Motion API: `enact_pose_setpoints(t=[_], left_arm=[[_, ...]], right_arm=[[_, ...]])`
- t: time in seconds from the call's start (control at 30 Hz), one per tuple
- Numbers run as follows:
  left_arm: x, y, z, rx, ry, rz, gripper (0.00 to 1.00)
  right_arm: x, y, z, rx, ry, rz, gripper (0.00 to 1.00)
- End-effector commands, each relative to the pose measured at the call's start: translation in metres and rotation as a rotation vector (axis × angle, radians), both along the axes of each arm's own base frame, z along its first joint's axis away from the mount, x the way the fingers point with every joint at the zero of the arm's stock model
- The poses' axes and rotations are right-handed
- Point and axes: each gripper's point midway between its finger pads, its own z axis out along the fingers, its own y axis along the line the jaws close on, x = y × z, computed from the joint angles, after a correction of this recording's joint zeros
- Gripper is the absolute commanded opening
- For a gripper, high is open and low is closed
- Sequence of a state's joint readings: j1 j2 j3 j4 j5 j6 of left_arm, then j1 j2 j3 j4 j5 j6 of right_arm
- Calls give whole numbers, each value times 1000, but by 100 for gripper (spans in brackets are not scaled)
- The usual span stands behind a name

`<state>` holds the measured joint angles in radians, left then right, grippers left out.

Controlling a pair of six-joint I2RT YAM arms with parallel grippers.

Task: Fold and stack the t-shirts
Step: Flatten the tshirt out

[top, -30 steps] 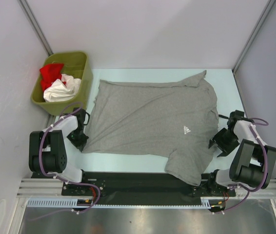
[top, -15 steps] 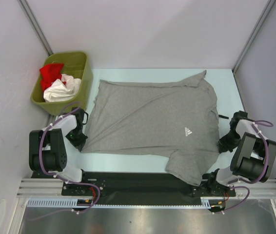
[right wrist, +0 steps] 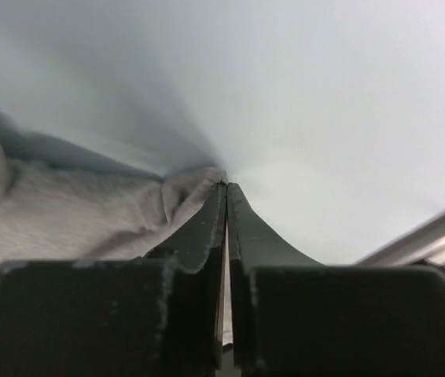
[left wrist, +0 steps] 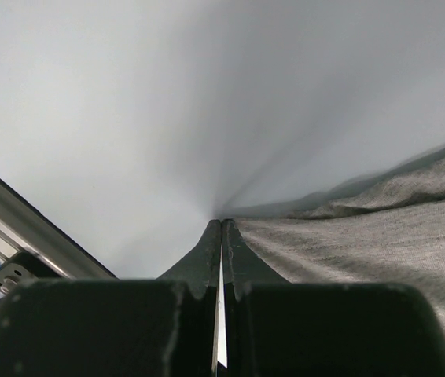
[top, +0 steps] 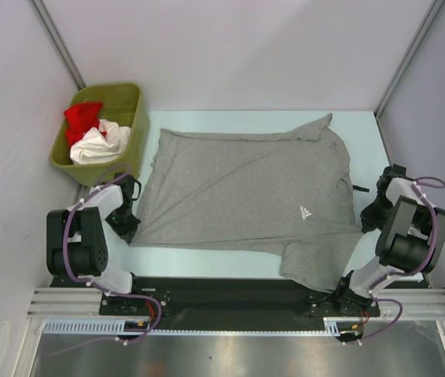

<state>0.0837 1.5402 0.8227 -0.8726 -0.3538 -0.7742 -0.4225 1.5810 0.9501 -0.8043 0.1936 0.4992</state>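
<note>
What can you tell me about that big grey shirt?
The grey t-shirt is soft heathered knit, short-sleeved, with a small white logo. It lies spread flat on the pale table, lightly wrinkled, one sleeve over the near edge. The left claw and right claw, both closed, pinch its opposite edges.

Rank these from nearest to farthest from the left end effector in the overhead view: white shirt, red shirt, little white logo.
From the left end effector:
1. White shirt, in the bin just beyond it.
2. Red shirt, deeper in the same bin.
3. White logo, far right on the grey t-shirt.
</note>
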Motion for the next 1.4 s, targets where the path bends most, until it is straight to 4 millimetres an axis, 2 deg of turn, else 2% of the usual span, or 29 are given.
enact_pose_setpoints(t=[0.0,0.03,0.07,0.1,0.17,0.23,0.27,0.33,0.37,0.47,0.57,0.63,0.77,0.9,1.0,1.17,1.3,1.37], left_arm=[[13,11,4,30,-31,-29,1],[12,9,3,18,-29,-34,0],[12,8,2,10,-26,-45,0],[13,5,1,-10,-29,-47,0],[15,2,2,-27,-47,-65,0],[18,-3,5,-52,-71,-78,1],[19,-3,7,-55,-80,-76,4],[14,0,13,-32,-73,-60,15],[14,1,19,-23,-99,-50,31],[15,6,34,14,-142,-36,52],[19,7,46,20,-167,-35,57],[18,6,52,14,-173,-26,59],[13,-7,51,-51,-193,-24,58],[16,-21,33,-134,-216,-65,56],[15,-33,21,-199,-211,-91,56],[11,-36,14,-218,-208,-82,59],[1,-41,-1,-247,-138,-51,59],[-4,-40,-7,-244,-103,-34,56]], right_arm=[[19,1,-9,51,-7,46,6],[17,3,-10,60,4,46,11],[18,3,-7,60,-1,46,24],[17,4,-4,54,-8,51,30],[13,4,12,32,-26,53,40],[7,11,25,34,-26,70,46],[8,15,38,21,-58,78,53],[7,34,48,39,-70,129,59],[10,39,57,35,-94,151,67],[13,62,69,47,-111,238,73],[15,91,75,91,-144,322,76],[11,111,71,141,-146,366,76],[1,125,61,190,-150,397,76],[1,133,58,236,-164,405,76],[-1,136,58,256,-173,396,76],[-10,136,53,268,-175,360,77],[-22,120,41,241,-120,284,77],[-22,110,39,221,-117,266,77]])
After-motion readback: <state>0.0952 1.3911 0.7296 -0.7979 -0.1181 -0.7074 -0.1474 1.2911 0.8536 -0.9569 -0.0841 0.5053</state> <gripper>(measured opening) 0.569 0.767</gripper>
